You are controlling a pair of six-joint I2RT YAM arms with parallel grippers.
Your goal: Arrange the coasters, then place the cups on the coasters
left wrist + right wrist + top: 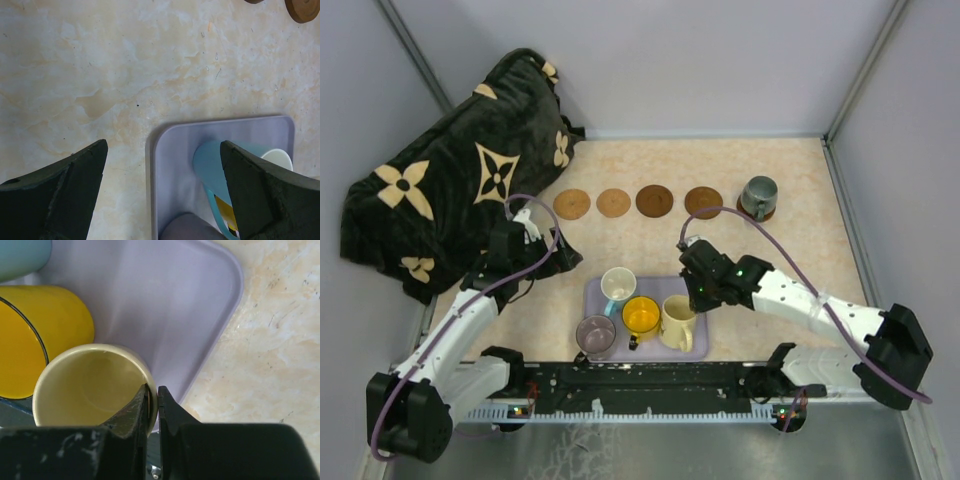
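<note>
While my right gripper [152, 390] pinches the rim of the cream mug [90, 390] on the lavender tray [165, 300], one finger inside, one outside, my left gripper [164, 147] hangs wide open over the tray's corner. I see four coasters [613, 203] in a row at the far side, the grey-green mug [758, 195] standing on a fifth

**Tray, throw and marbled top**

A lavender rectangular tray [165, 295] with rounded corners lies flat under the right claw [153, 392]. One of its corners shows between the fingers of the left claw [162, 150]. Left of and beyond the left claw, a black plush throw [450, 190], possibly a folded blanket, printed with cream four-petal flowers, is heaped against the side wall. A beige marbled tabletop [650, 245] spreads beneath both claws. Pale grey panels [700, 60] stand beyond them.
</note>
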